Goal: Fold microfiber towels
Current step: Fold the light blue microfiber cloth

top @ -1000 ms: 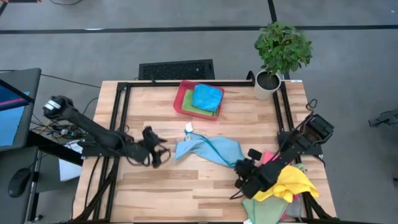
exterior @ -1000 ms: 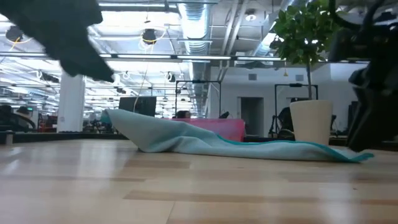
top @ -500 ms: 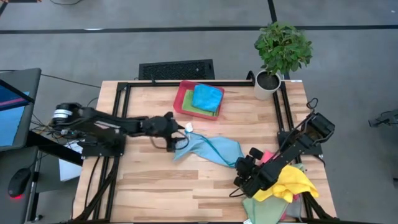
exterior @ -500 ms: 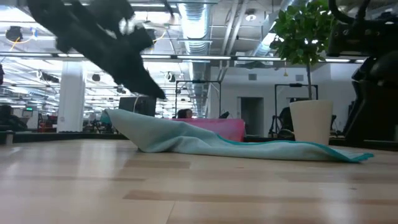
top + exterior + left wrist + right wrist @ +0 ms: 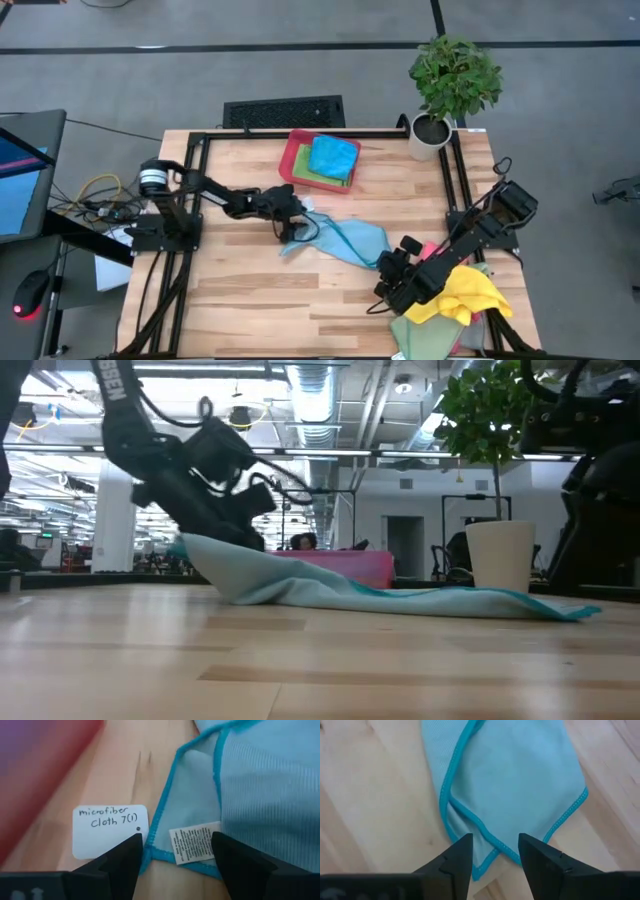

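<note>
A light blue microfiber towel [image 5: 340,238] lies crumpled on the wooden table's middle, its left end humped up [image 5: 205,552]. My left gripper [image 5: 175,862] is open and slants down over the towel's left corner [image 5: 165,847], where a care label [image 5: 195,844] shows; its fingers stand on either side of that corner. My right gripper [image 5: 495,860] is open over the towel's right corner [image 5: 485,862], which lies flat on the wood between the fingers. In the high view the left gripper [image 5: 298,222] and the right gripper [image 5: 384,268] sit at the towel's two ends.
A white paper tag [image 5: 107,830] lies beside the left corner. A red tray [image 5: 292,160] at the back holds a blue and a green towel. Yellow, pink and green towels [image 5: 465,290] are piled at the near right under the right arm. A potted plant [image 5: 430,135] stands far right.
My left gripper has swung from the table's left side toward the right and far edges, come down and rolled, and now stands over the towel's left corner. The towel has kept its shape and place.
</note>
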{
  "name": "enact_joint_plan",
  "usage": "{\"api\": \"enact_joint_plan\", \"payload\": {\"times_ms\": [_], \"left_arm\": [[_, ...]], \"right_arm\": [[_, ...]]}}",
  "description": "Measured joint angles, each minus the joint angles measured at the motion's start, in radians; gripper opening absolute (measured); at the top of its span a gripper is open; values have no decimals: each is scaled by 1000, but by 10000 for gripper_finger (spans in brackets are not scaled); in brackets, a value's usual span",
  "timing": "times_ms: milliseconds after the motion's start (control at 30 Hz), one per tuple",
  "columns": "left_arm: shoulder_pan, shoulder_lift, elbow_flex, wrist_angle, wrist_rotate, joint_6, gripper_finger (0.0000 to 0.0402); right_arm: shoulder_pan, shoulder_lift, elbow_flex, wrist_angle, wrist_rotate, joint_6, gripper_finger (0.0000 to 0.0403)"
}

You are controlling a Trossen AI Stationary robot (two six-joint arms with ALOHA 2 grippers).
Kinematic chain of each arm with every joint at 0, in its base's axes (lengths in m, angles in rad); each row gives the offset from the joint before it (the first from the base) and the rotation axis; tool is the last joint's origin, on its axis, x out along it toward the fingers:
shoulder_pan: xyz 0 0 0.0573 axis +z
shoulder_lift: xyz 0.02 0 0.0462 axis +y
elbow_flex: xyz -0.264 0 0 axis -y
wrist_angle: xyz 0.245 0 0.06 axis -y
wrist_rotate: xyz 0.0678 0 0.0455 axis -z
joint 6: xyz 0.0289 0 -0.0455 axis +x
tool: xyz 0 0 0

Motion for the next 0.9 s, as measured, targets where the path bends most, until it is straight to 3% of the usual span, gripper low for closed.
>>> {"api": "enact_joint_plan", "payload": {"times_ms": [133, 233, 533, 900], "left_arm": [[1, 45, 49, -12, -1, -24, 224], [1, 45, 69, -46, 2, -39, 193], [-26, 41, 152, -231, -8, -69, 14], [-159, 48, 373, -659, -133, -66, 2]], "right_arm": [[-2, 0, 0, 6, -6, 0, 183], [1, 0, 0, 6, -13, 15, 178], [-29, 0, 0, 7, 59, 9, 155], [-147, -133, -3, -19, 79, -167, 137]]}}
